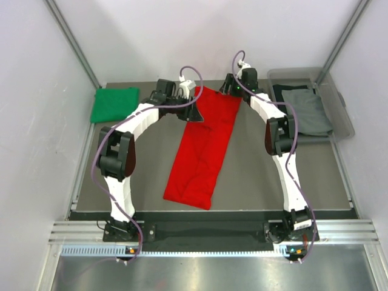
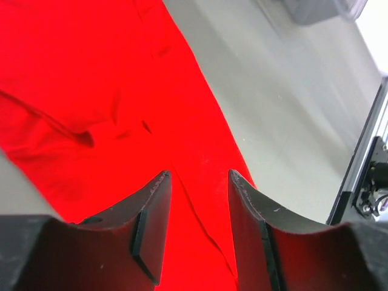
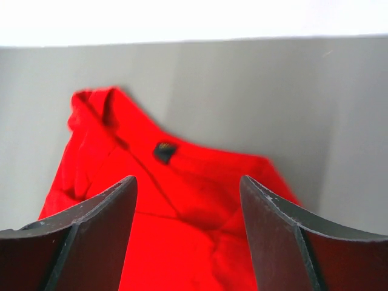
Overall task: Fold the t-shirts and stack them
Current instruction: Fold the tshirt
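Top: red t-shirt (image 1: 203, 151), folded into a long strip, lies diagonally mid table (image 1: 254, 176); green t-shirt (image 1: 113, 104) sits folded far left.
Left wrist: left gripper (image 2: 199, 176) jaws apart, empty, over the red t-shirt.
Right wrist: right gripper (image 3: 188, 182) jaws wide apart, empty, at the collar end.
Soft, light, limp cloth; probably best pinched at the collar-end corners.

A folded shirt (image 1: 114, 104) lies in the table's (image 1: 257, 176) far left corner. A long shirt (image 1: 203, 151) stretches from the middle of the far edge toward the near edge. A bin (image 1: 342, 121) at the far right corner holds two more shirts (image 1: 309, 112), one on the other.
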Controlling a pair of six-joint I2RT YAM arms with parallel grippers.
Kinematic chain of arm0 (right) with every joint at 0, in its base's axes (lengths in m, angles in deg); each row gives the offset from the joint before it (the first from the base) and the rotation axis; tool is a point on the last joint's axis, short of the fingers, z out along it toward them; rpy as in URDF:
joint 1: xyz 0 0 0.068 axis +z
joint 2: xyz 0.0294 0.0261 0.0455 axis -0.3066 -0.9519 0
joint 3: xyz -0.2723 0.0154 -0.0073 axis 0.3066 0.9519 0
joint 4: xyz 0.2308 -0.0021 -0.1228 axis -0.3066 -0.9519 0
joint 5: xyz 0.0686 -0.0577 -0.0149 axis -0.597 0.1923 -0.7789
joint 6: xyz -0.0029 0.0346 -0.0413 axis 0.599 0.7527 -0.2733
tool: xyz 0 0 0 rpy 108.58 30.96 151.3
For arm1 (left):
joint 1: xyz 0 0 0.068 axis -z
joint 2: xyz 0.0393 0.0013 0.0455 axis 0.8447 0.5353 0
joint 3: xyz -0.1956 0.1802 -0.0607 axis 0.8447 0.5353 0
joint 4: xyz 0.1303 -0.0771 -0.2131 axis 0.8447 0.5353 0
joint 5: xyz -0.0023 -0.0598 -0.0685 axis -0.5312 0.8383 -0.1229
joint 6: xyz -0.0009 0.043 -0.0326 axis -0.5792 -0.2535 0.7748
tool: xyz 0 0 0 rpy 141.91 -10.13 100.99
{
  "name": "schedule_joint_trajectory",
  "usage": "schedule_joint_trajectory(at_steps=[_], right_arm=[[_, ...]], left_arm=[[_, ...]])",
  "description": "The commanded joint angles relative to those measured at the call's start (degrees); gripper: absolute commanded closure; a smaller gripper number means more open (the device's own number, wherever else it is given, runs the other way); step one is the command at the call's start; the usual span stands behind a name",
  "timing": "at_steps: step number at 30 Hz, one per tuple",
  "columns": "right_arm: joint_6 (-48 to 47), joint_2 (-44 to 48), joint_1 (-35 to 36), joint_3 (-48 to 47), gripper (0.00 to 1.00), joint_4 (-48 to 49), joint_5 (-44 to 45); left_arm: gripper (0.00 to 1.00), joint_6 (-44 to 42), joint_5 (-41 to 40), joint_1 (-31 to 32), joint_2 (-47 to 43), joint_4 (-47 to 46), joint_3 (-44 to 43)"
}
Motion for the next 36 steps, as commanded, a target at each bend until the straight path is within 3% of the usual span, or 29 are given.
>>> schedule_joint_trajectory(at_steps=[1,5,11,16,21,28,36], right_arm=[[1.4,-1.5,-1.2,-4.8,0.31,0.6,3.9],[2.5,-2.5,-2.9,-6.2,0.32,0.4,4.3],[2.8,-2.5,-5.6,-5.8,0.32,0.0,1.8],[-0.5,-1.6,-6.1,-5.6,0.32,-1.3,2.3],[-2.1,-1.0,-6.2,-4.9,0.57,-3.8,0.2],[-0.7,-0.1,-6.4,-0.8,0.55,-6.2,-3.8],[0.0,-0.1,-6.1,0.2,0.64,-6.1,-5.8]], left_arm=[[0.52,-2.1,-1.5,1.8,0.3,-0.9,-0.3],[0.50,-1.3,-1.2,1.8,8.6,2.7,-9.4],[0.51,-3.2,-4.2,2.9,14.1,4.8,-14.8],[0.52,-4.4,-5.9,3.0,12.3,5.0,-12.4],[0.51,-5.1,-6.7,2.8,6.8,3.6,-7.2],[0.51,-5.1,-6.8,1.8,3.5,2.8,-5.2],[0.51,-4.9,-6.5,1.7,2.8,2.3,-3.7]])
